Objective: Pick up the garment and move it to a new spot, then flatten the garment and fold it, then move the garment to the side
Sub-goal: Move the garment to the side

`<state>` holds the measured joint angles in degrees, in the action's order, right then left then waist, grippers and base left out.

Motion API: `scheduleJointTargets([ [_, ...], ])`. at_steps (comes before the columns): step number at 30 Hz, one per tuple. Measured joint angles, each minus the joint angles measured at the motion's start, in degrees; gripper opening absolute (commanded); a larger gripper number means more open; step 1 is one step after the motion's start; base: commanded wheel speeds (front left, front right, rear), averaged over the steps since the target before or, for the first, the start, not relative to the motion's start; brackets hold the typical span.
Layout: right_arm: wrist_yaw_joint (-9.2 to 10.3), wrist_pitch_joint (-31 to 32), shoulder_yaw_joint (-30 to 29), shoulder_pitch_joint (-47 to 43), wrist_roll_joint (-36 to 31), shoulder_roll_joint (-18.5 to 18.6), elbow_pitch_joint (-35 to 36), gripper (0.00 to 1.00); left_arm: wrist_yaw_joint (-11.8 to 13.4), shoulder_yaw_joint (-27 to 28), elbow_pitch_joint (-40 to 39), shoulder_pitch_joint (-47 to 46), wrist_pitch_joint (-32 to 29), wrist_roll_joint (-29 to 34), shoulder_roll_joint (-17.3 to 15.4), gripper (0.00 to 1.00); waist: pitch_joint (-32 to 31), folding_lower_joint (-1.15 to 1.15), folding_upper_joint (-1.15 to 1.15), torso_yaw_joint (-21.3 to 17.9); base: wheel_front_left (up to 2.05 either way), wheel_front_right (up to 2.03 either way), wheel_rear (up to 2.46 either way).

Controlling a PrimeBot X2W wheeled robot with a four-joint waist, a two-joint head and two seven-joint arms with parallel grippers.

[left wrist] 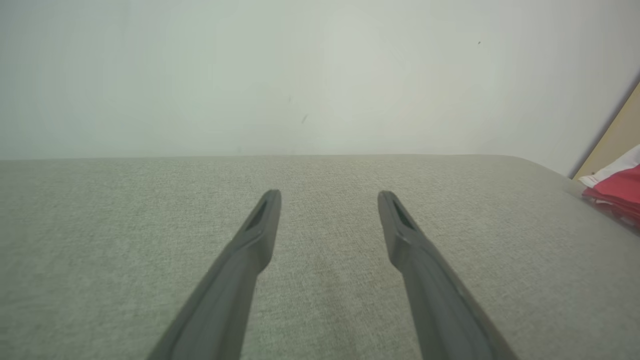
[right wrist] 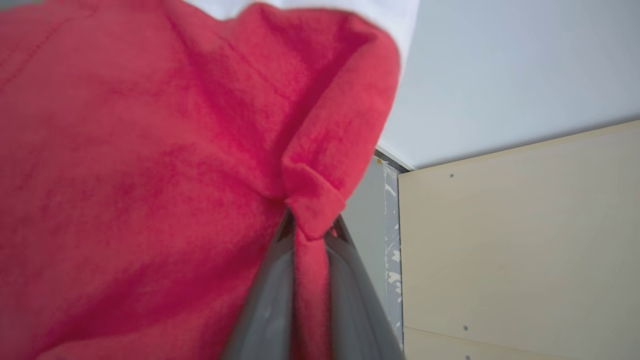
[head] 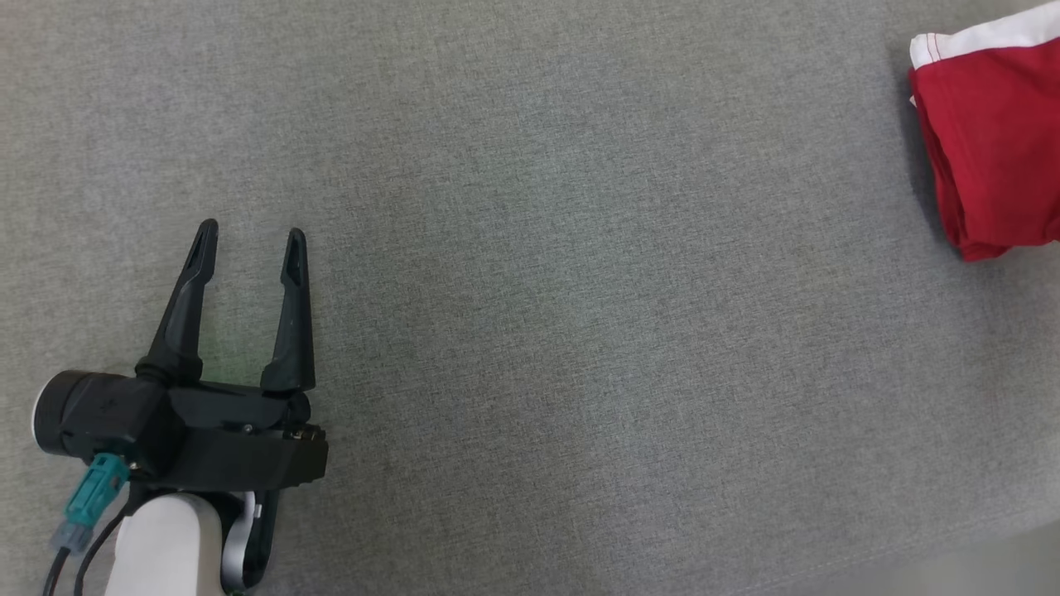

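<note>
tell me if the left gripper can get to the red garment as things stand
Probably, with a long reach: the open left gripper sits far across the grey surface from the garment, nothing between them. The right gripper has it pinched.

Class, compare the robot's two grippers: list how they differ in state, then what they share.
The left gripper stands open; the right gripper is shut. The left gripper holds nothing over the grey surface; the right gripper pinches the red garment. Both have two long dark fingers.

One red garment (head: 990, 141), two grippers, a left gripper (head: 251, 232) and a right gripper (right wrist: 314, 225), two dark fingers (left wrist: 260, 235) on each, one grey cloth surface (head: 580, 331), one white wall (left wrist: 300, 75), one pale panel (right wrist: 520, 240).
</note>
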<state>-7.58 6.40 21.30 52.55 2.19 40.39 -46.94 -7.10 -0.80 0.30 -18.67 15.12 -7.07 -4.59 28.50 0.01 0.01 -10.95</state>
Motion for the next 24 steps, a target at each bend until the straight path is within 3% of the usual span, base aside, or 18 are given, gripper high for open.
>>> scheduleJointTargets([
  [6, 0.0, -1.7, -3.1, -0.8, -3.2, -0.4, -0.1, 0.0, -0.1, 0.0, 0.0, 0.1, 0.0, 0.0, -0.1, 1.0, -0.3, 0.0, -0.01, 0.7, 0.0, 0.0, 0.0],
  [7, 0.0, -1.8, -3.7, -1.0, -3.7, -0.6, -0.1, 0.16, -0.1, 0.1, 0.0, 0.1, 0.0, 0.0, -0.2, 1.0, -0.3, -0.01, -0.01, 0.8, 0.0, 0.0, 0.0],
  [8, 0.0, -1.9, -4.2, -1.2, -4.2, -0.8, 0.0, 0.85, -0.1, 0.1, 0.0, 0.1, 0.0, 0.0, -0.2, 1.0, -0.4, -0.01, -0.01, 0.9, 0.0, 0.0, 0.0],
  [9, 0.0, -2.2, -5.6, -1.8, -5.6, -1.4, 0.4, 1.0, -0.2, 0.2, 0.1, 0.2, 0.0, 0.0, -0.2, 1.0, -0.7, -0.01, -0.01, 1.1, 0.0, 0.0, 0.0],
  [16, 0.0, -6.0, -10.0, -5.2, -8.4, -4.3, 4.4, 1.0, -0.2, 0.4, 0.5, 1.1, 0.0, -0.1, 0.2, 1.0, -2.5, -0.01, -0.01, 1.9, 0.0, 0.0, 0.0],
  [24, 0.0, -12.8, -18.3, -13.2, -3.8, -13.8, 11.7, 1.0, 0.3, 2.3, 3.2, 4.5, 0.0, -0.5, 0.7, 1.0, -7.0, -0.01, -0.01, 3.3, 0.0, 0.0, 0.0],
])
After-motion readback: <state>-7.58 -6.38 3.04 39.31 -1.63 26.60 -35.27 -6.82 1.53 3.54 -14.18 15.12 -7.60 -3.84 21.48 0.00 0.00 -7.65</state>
